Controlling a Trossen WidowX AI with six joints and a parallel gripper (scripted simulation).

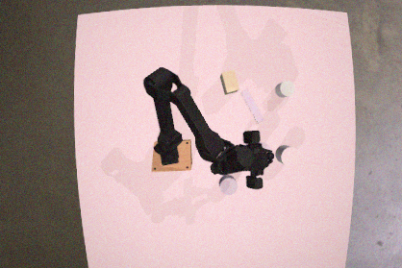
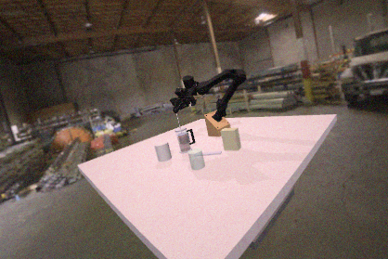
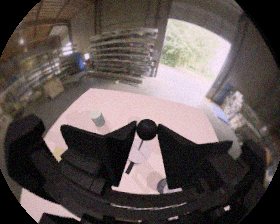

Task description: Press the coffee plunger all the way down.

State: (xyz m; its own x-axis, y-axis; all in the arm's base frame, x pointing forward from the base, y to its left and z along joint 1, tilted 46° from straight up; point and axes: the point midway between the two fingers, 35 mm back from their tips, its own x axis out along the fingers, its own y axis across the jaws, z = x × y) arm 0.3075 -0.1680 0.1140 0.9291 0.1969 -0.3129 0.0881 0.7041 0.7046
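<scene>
The coffee press (image 2: 184,142) (image 3: 139,154) stands upright on the table, a clear body with dark contents and a black side handle (image 2: 191,136) (image 3: 129,167). Its thin plunger rod (image 2: 179,121) stands high out of the lid. The black round knob (image 3: 147,132) tops the rod. My gripper (image 3: 147,125) (image 2: 176,108) is shut on the knob, one fingertip at each side of it, high above the lid. In the overhead view the arm covers the knob and most of the press.
A pale green cylinder (image 1: 285,88) (image 2: 196,160) (image 3: 98,118) and a whitish cylinder (image 1: 289,155) (image 2: 162,151) stand near the press. A yellow block (image 1: 230,82) (image 2: 231,139) and a flat lavender strip (image 1: 252,106) (image 2: 211,153) lie to one side.
</scene>
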